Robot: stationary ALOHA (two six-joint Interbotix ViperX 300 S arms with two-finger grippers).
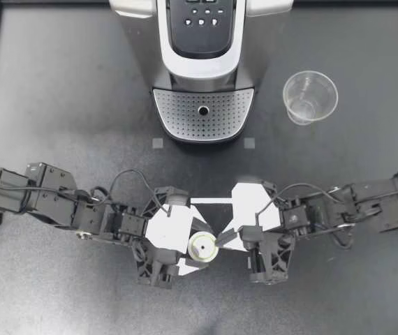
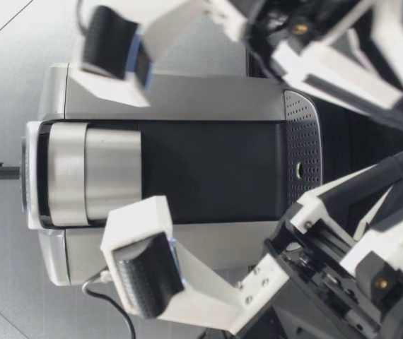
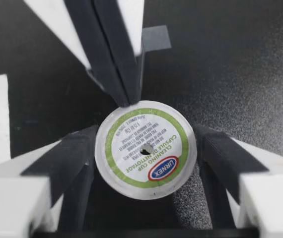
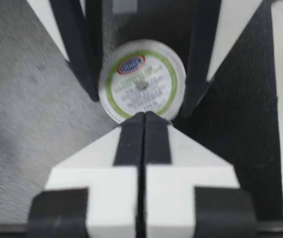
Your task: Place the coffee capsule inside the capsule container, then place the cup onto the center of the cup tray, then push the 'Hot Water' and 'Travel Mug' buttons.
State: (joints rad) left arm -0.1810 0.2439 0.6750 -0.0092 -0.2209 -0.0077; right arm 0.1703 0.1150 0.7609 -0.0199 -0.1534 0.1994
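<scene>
Closest to the low camera are white-and-black parts of my two arms; behind them stands the silver-and-black coffee machine (image 2: 187,169), upright on the black desk (image 1: 59,105). Seen from above, my left gripper (image 1: 197,246) comes in from the left and my right gripper (image 1: 221,238) from the right; they meet well apart from the machine, and between them is the small round capsule with a white foil lid ringed in green (image 1: 203,246). From my left wrist, the capsule (image 3: 145,149) lies lid up between my left fingers (image 3: 72,161), which press it from both sides, so that gripper is clamped on it; my right fingers (image 3: 114,59), closed flat against each other, touch its rim from ahead. From my right wrist, those closed fingers (image 4: 131,141) have their tips at the capsule's edge (image 4: 141,82); the left fingers flank it. The clear plastic cup (image 1: 311,96) stands upright on the desk to the machine's right, apart from the perforated grey cup tray (image 1: 185,115); the dark panel of buttons (image 1: 202,24) faces up on the machine's top.
</scene>
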